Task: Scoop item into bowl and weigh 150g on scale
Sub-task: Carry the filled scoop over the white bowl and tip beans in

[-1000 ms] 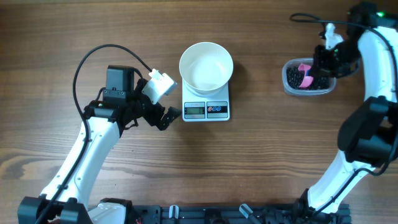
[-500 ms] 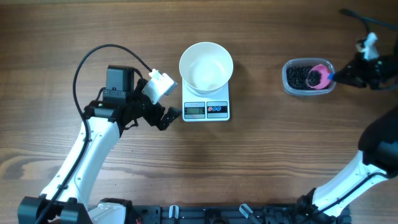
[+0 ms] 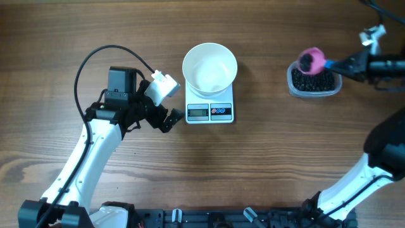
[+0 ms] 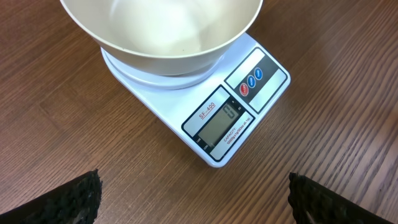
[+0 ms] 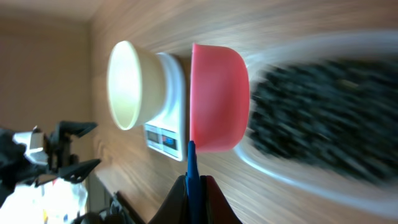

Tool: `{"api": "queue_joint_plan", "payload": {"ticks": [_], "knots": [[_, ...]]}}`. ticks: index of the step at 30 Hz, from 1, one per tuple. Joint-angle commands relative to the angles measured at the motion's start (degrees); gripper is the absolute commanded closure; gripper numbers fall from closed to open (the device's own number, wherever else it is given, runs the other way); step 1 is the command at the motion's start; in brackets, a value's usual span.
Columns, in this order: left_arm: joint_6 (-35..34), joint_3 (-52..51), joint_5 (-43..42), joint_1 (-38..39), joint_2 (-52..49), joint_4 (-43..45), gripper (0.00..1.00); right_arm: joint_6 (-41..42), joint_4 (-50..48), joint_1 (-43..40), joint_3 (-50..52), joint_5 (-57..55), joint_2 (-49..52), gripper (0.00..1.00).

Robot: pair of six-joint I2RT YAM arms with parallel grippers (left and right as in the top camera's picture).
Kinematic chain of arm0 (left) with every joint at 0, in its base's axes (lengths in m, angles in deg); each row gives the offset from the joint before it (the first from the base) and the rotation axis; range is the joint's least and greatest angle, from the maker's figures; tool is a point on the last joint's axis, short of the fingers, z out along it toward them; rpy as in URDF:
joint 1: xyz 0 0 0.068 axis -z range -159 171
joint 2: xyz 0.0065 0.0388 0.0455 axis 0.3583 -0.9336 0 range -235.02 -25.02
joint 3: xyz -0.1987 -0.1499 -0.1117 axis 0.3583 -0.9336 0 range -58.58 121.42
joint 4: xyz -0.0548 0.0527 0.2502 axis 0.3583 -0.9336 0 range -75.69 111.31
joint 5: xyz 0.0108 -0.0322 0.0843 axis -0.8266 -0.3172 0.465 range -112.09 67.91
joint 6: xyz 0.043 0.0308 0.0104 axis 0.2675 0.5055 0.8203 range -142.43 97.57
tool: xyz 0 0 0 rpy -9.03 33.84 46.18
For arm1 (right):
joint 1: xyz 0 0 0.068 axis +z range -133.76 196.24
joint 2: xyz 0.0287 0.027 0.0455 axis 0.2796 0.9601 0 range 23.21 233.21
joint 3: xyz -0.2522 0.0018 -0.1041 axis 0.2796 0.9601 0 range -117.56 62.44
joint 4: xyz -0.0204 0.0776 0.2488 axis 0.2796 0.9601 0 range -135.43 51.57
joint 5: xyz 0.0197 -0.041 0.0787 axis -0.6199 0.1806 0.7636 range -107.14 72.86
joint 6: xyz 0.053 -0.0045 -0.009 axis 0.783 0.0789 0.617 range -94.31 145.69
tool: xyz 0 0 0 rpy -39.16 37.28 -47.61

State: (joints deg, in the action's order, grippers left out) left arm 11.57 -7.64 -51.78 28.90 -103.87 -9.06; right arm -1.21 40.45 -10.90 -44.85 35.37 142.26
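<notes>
Left hand (image 4: 199,208) is wide open, its two finger ends sitting at the bottom corners of the left wrist view, holding nothing. It's parked just left of the scale (image 3: 210,111), level with the display end and apart from it. The bowl (image 3: 209,66) sits centred on the scale's platform and overhangs it on both sides, its inside showing plain white. The display and the red and blue buttons stick out at the near edge; digits too small to read. Right hand (image 3: 347,64) is clamped narrow on the blue handle (image 5: 191,168) of the pink scoop (image 3: 311,60). The scoop is raised over the far-left part of the clear tub (image 3: 296,88), well right of the scale, with a dark load of the item (image 3: 315,81) in its cup. Most of the item lies in the tub as a loose black pile, motion-blurred in the right wrist view. From that wrist the scoop shows side-on, with bowl and scale beyond it across bare surface (image 3: 266,164). I can't tell whether the scoop touches the tub rim.
</notes>
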Motion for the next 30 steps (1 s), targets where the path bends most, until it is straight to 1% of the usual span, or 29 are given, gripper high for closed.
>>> {"api": "queue_joint_plan", "payload": {"ticks": [1, 6, 11, 14, 18, 21, 25, 30], "knots": [[0.28, -0.37, -0.68, -0.20, 0.04, 0.13, 0.00, 2.38, -2.75, 6.40, 0.26, 6.03, 1.11, 0.96], [0.26, -0.37, -0.70, -0.20, 0.04, 0.13, 0.00, 10.71, -9.31, 14.69, 0.17, 6.27, 1.07, 0.96], [0.26, -0.37, -0.68, -0.20, 0.04, 0.13, 0.00, 15.52, -12.22, 21.42, -2.84, 6.88, 1.07, 0.96], [0.26, -0.37, -0.68, -0.20, 0.04, 0.13, 0.00, 19.17, -14.21, 25.66, -5.27, 4.68, 1.07, 0.96], [0.26, -0.37, -0.68, -0.20, 0.04, 0.13, 0.00, 25.46, -18.80, 31.58, -7.43, -2.03, 1.07, 0.96], [0.28, -0.37, -0.68, -0.20, 0.04, 0.13, 0.00, 28.72, -22.10, 35.93, -7.98, -7.58, 1.07, 0.96], [0.26, -0.37, -0.70, -0.20, 0.04, 0.13, 0.00, 30.16, -22.18, 41.18, -8.81, -20.20, 1.05, 0.96], [0.28, -0.37, -0.70, -0.20, 0.04, 0.13, 0.00, 30.42, -21.20, 44.89, -12.15, -30.49, 0.90, 0.96]]}}
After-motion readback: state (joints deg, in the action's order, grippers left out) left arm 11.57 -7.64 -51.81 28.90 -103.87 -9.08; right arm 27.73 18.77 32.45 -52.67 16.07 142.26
